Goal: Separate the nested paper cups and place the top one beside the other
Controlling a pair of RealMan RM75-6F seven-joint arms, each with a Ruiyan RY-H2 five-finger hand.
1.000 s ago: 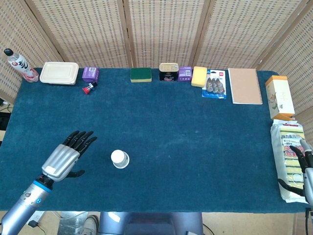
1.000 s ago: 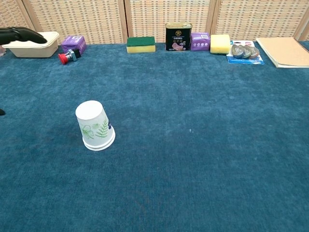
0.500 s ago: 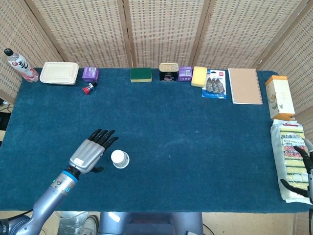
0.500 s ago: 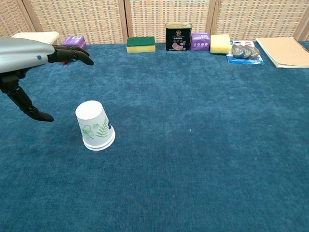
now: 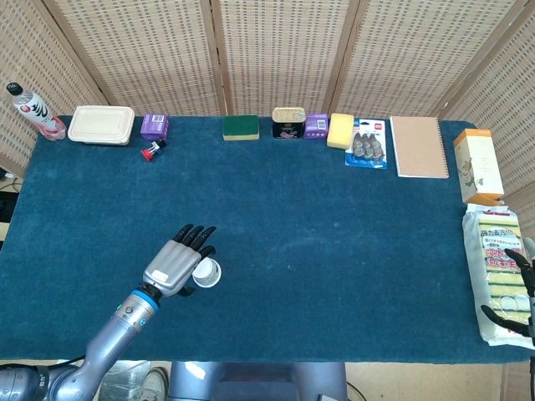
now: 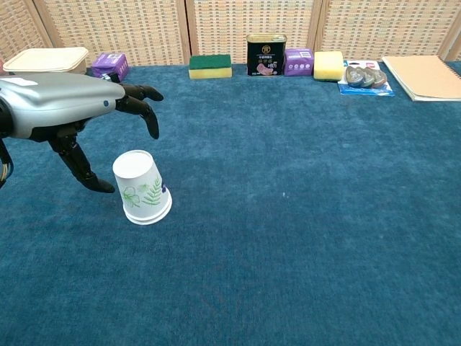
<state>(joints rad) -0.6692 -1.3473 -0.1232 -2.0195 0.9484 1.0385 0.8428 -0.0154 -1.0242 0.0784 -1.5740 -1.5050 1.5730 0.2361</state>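
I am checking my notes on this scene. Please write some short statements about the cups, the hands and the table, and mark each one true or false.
1. The paper cups stand upside down on the blue table. True.
2. The left hand holds the cups lifted off the table. False: it hovers open over them, holding nothing.
3. The cups are already separated. False: they are nested as one stack.
4. The right hand is at the table's right edge, by the sponge pack. True.

Sponge (image 5: 241, 127), tin (image 5: 287, 123), notebook (image 5: 419, 146)
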